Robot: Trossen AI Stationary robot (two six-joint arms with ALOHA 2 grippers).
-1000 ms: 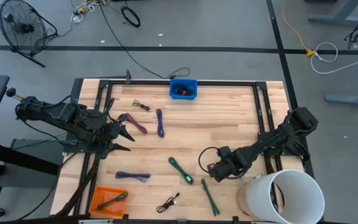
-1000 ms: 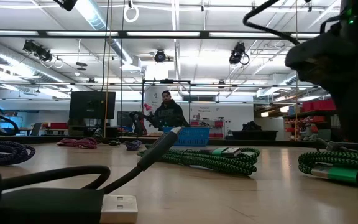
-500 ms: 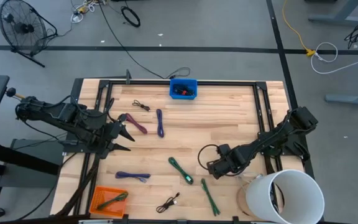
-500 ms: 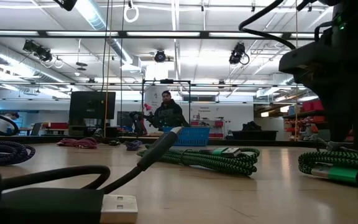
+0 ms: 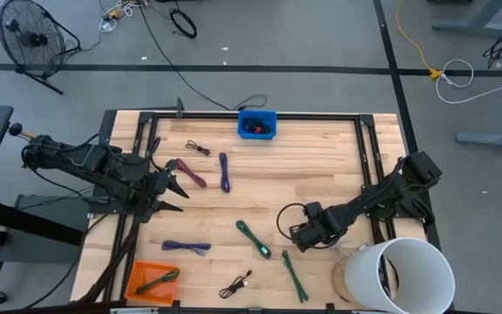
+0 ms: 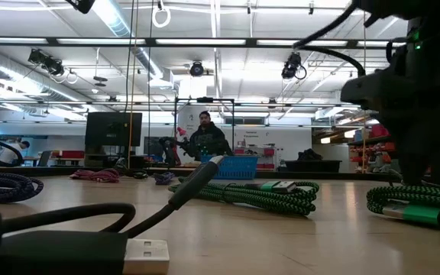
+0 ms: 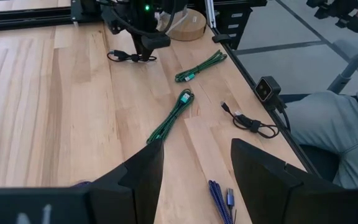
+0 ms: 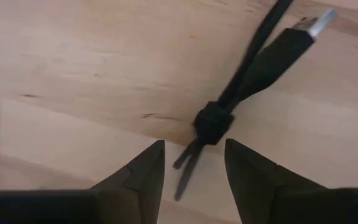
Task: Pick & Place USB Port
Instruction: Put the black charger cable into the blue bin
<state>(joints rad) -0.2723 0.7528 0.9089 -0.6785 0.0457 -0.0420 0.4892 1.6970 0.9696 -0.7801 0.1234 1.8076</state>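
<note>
A black USB cable (image 8: pixel 263 59) lies on the wood with a metal plug tip (image 8: pixel 316 20) and a tie knot (image 8: pixel 212 122); in the high view it is hidden under my right gripper. My right gripper (image 8: pixel 193 167) (image 5: pixel 298 236) is open and low over it. Its fingers stand on either side of the thin strands below the knot, and no touch shows. My left gripper (image 7: pixel 194 163) (image 5: pixel 179 187) is open and waits at the table's left side. A blue bin (image 5: pixel 257 125) sits at the far edge.
Green cables (image 5: pixel 253 237) (image 5: pixel 295 276), purple cables (image 5: pixel 223 172) (image 5: pixel 186 248) and small black cables (image 5: pixel 197 147) (image 5: pixel 235 284) lie scattered about. An orange tray (image 5: pixel 151 279) is at the near left corner and a white bucket (image 5: pixel 401 275) at the near right. A person stands in the room beyond the table (image 6: pixel 207 137).
My right gripper has edged a little toward the table's left, over the black cable. Its fingers have opened wider.
</note>
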